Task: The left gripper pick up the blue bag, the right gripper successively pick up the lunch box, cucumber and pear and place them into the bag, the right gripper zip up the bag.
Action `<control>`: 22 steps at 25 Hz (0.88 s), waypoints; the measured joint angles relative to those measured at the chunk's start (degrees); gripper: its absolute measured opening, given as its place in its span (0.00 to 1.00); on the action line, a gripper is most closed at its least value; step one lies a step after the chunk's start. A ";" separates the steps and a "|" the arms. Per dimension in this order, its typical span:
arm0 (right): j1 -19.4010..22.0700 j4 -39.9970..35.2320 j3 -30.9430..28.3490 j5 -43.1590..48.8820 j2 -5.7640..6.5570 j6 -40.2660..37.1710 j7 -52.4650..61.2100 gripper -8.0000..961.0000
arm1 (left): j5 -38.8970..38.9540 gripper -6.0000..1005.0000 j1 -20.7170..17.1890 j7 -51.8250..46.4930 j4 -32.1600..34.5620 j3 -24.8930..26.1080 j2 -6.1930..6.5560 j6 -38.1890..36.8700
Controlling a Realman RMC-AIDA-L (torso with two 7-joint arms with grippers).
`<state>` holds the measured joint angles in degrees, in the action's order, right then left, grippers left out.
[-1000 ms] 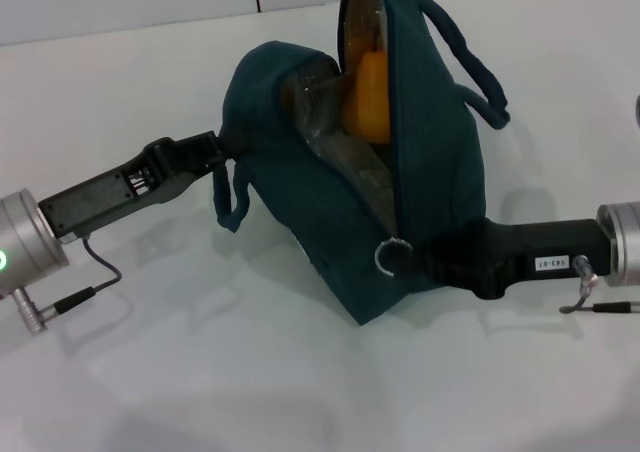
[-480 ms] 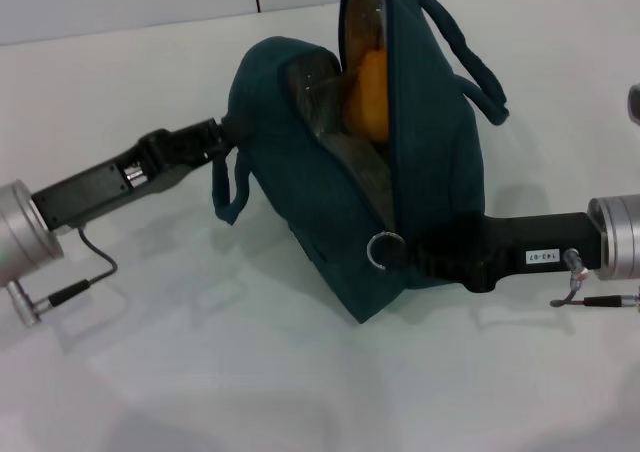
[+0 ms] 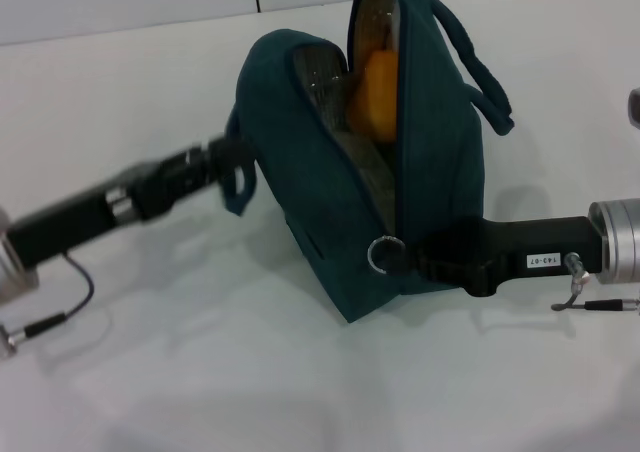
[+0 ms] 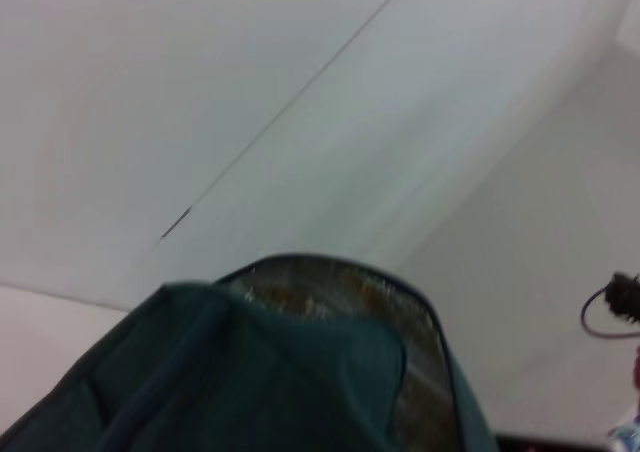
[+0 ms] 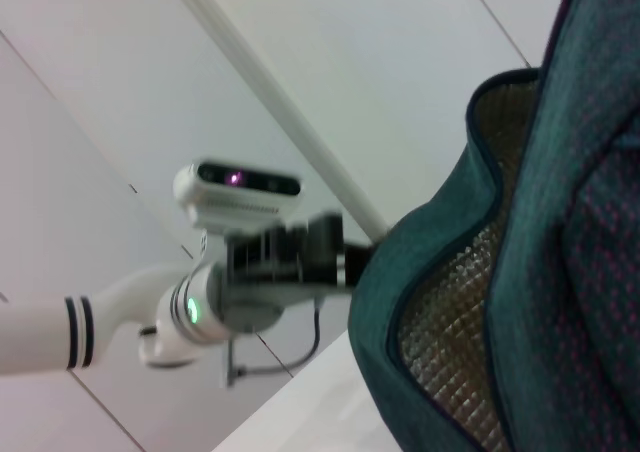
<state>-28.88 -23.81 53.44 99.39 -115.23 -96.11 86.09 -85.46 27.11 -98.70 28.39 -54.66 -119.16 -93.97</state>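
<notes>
Right gripper (image 3: 405, 255) sits at the zipper ring (image 3: 383, 253) low on the blue bag (image 3: 330, 212), fingers hidden so I can't tell their grip, while my left gripper (image 3: 232, 162) lets go of the left side; pear (image 3: 372, 94) inside, zipping comes next, I judge.

Your left arm enters from lower left, reaching up and rightward. Left gripper (image 3: 235, 162) at bag's (image 3: 330, 202) left side, by the hanging loop handle (image 3: 238, 180); fingers too blurred and dark to read. In right wrist view, same arm (image 5: 270, 272) seen far off, wrist ring lit green.

Your right arm enters from right edge, lying nearly level, silver wrist cuff at edge. Right gripper (image 3: 400, 255) at bag's lower front, at the zipper ring (image 3: 382, 254); finger state unclear.
</notes>
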 joint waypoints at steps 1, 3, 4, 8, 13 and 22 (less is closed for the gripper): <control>-0.05 0.00 0.00 -0.02 0.00 0.05 0.02 0.01 | -0.49 0.49 -0.91 1.72 -0.10 -0.02 -0.11 -0.01; -0.12 0.00 -0.08 -0.13 0.00 0.13 0.06 0.01 | -1.33 0.48 -3.30 5.07 -0.63 -0.03 -0.34 0.04; -0.18 0.00 -0.22 -0.25 0.01 0.18 0.09 0.02 | -1.52 0.48 -4.25 6.91 -1.20 -0.05 -0.41 0.23; -0.33 0.00 -0.53 -0.55 0.01 0.28 0.12 0.01 | -1.68 0.48 -6.93 15.21 -7.33 -0.11 -0.86 2.26; -1.42 0.00 -0.63 -0.63 0.00 0.66 0.11 0.02 | 0.46 0.48 -6.63 21.11 -13.58 -3.30 -1.52 5.19; -4.46 0.22 -0.53 -2.43 -0.38 2.63 0.14 0.02 | 8.37 0.48 -1.54 27.98 -22.23 -10.47 -1.61 8.99</control>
<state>-33.34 -23.59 52.91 96.95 -115.60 -93.47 86.23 -77.09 25.57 -70.73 6.16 -65.13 -120.76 -84.98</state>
